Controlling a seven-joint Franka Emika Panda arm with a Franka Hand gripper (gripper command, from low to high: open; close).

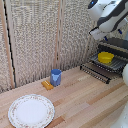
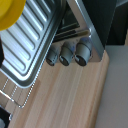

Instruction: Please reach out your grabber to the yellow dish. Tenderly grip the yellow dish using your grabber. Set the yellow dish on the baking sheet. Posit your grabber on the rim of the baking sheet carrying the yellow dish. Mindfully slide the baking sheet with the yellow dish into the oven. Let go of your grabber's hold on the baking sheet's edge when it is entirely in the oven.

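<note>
Exterior view: arm (image 1: 110,15) hangs above yellow dish (image 1: 105,57) on baking sheet (image 1: 116,63); end effector's opening unclear.

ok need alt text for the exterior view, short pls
A yellow dish sits on a baking sheet at the mouth of a toaster oven, with a white robot arm above. On the wooden table stand a blue cup and a floral-rimmed white plate.

yellow dish (image 2: 9,12) cropped at wrist view's edge, oven (image 1: 118,46) cut off, end effector fingers partly seen
</note>
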